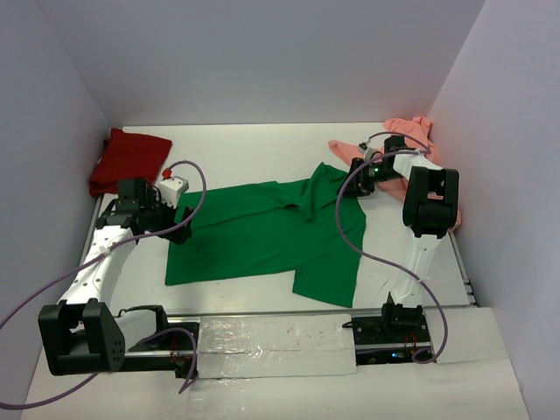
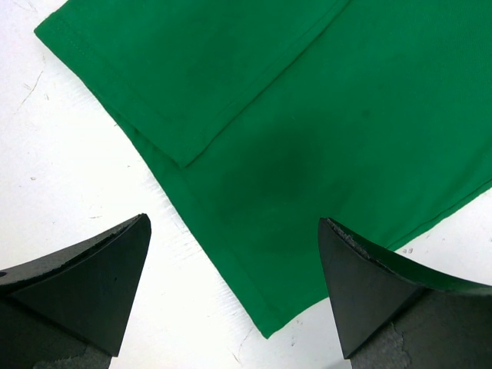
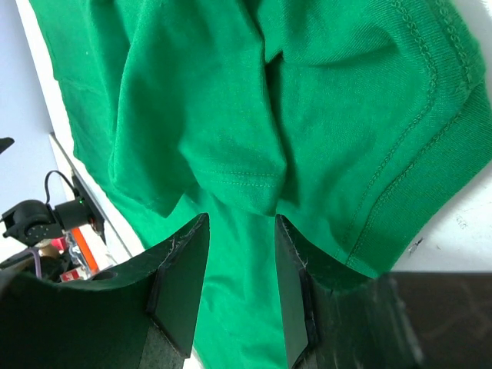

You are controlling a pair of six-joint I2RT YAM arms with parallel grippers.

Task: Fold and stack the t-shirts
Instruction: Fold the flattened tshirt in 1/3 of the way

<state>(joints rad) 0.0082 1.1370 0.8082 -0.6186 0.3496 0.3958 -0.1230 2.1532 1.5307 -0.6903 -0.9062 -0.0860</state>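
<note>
Green t-shirt (image 1: 262,236) on tabletop (image 1: 245,144); left pincer (image 2: 234,221) wide open over hem corner, right pincer (image 3: 241,217) half-closed at bunched cloth, hold uncertain; bunch may slip, skewing fold.

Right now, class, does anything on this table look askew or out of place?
The green t-shirt lies crooked, rumpled into folds near the right hand. The salmon-pink t-shirt is crumpled in the far right corner, unfolded.

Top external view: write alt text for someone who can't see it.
A bright green t-shirt lies spread but rumpled on a table, the left arm at its left edge and the right arm at its far right corner. A dark red t-shirt sits far left, a salmon-pink t-shirt far right.
</note>
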